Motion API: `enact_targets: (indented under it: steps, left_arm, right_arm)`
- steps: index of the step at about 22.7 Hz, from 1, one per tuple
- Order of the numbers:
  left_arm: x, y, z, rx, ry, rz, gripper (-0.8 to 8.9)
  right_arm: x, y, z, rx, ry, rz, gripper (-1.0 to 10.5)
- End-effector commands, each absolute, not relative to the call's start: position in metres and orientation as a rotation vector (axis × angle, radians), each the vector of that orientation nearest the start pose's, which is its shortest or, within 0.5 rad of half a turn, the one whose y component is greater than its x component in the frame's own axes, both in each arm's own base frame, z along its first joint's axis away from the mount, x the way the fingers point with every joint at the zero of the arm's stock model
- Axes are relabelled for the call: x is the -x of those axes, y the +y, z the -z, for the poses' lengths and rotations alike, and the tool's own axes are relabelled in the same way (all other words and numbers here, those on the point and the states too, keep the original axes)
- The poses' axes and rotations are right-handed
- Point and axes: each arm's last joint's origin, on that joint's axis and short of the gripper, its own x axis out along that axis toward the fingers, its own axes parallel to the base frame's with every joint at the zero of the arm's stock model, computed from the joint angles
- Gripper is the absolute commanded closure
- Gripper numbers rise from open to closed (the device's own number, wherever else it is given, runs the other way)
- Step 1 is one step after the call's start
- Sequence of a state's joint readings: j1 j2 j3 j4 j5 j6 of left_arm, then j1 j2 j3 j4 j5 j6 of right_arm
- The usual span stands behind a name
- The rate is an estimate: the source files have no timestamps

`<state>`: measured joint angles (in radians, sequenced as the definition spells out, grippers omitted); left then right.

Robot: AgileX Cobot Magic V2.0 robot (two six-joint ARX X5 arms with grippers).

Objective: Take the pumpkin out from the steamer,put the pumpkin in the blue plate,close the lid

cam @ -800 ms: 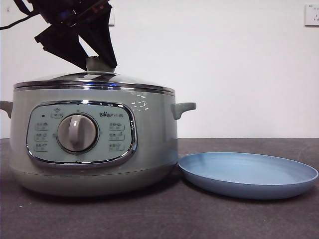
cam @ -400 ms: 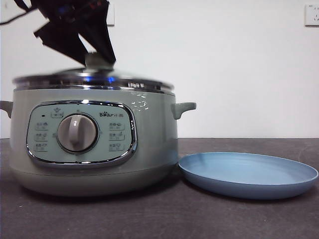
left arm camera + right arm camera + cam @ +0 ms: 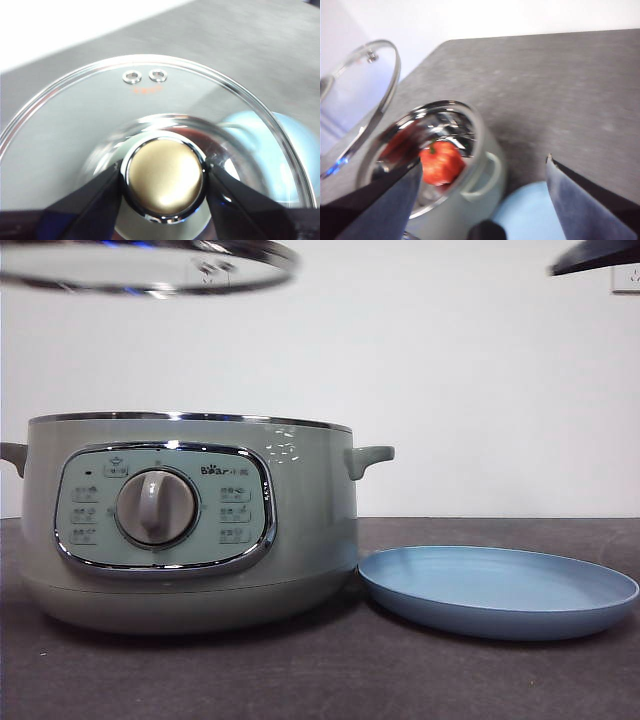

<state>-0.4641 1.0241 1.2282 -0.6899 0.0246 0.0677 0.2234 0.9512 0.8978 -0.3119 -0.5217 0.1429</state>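
Resting on the dark table (image 3: 300, 680) just beside the steamer (image 3: 190, 530), the blue plate (image 3: 498, 590) lay nearest the front camera, its rim almost meeting the pot's lower wall on the side away from the dial (image 3: 155, 508). The steamer stood open, its chrome rim bare, with one side handle reaching out above the plate. Inside it, seen from the right wrist, the pumpkin (image 3: 441, 161) sat on the shiny floor of the pot, orange-red with a small green stem. High above the steamer hung the lid (image 3: 150, 265), well clear of the rim and only partly in the front view. The left gripper (image 3: 162, 180) had its jaws clamped on the lid's knob (image 3: 164, 181), one black jaw pressing each side, and two small vent holes showed in the glass beyond. The right gripper (image 3: 482, 175) hovered above the steamer and plate with its jaws wide apart, gripping nothing; in the front view it appeared only as a dark tip at the top corner over the plate. Behind the steamer rose a plain white wall (image 3: 460, 390).
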Motion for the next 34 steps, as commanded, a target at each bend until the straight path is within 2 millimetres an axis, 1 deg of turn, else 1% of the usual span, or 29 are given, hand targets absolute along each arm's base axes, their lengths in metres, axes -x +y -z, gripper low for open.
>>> enact_targets:
  steps: [1, 4, 8, 10, 13, 17, 19, 20, 22, 24, 26, 30, 34]
  left_arm:
    - [-0.150, -0.074, -0.408, -0.167, 0.368, 0.441, 8.22]
    - [-0.129, -0.062, -0.415, -0.170, 0.336, 0.383, 8.22]
    - [-0.108, -0.047, -0.419, -0.179, 0.303, 0.268, 8.22]
    - [-0.098, -0.040, -0.420, -0.185, 0.289, 0.205, 8.22]
    - [-0.085, -0.032, -0.422, -0.188, 0.271, 0.133, 8.22]
    - [-0.074, -0.025, -0.421, -0.191, 0.267, 0.101, 8.22]
    - [-0.072, -0.024, -0.420, -0.195, 0.274, 0.094, 8.22]
    - [-0.072, -0.024, -0.420, -0.198, 0.278, 0.084, 8.22]
    - [-0.072, -0.024, -0.420, -0.200, 0.281, 0.082, 8.22]
    - [-0.072, -0.024, -0.419, -0.201, 0.283, 0.082, 8.22]
    - [-0.072, -0.024, -0.419, -0.201, 0.283, 0.082, 8.22]
    - [-0.072, -0.024, -0.419, -0.202, 0.285, 0.082, 8.22]
    - [-0.071, -0.023, -0.417, -0.210, 0.304, 0.084, 8.22]
  right_arm:
    - [-0.204, 0.081, -0.328, -0.196, 0.444, -0.791, 5.4]
    - [-0.216, 0.107, -0.325, -0.169, 0.489, -0.866, 5.4]
    - [-0.235, 0.147, -0.323, -0.113, 0.554, -0.969, 5.3]
    - [-0.245, 0.167, -0.324, -0.061, 0.600, -1.000, 4.7]
    - [-0.258, 0.197, -0.326, 0.052, 0.664, -0.990, 3.5]
    - [-0.273, 0.235, -0.329, 0.198, 0.741, -0.969, 3.4]
    - [-0.282, 0.261, -0.328, 0.313, 0.805, -0.936, 3.4]
    - [-0.285, 0.276, -0.324, 0.371, 0.826, -0.919, 3.4]
    - [-0.289, 0.298, -0.314, 0.463, 0.830, -0.895, 3.4]
    - [-0.289, 0.314, -0.299, 0.534, 0.833, -0.890, 3.4]
    - [-0.288, 0.326, -0.281, 0.581, 0.862, -0.885, 3.4]
    - [-0.296, 0.338, -0.253, 0.607, 0.891, -0.895, 3.5]
    - [-0.306, 0.345, -0.228, 0.612, 0.911, -0.897, 3.5]
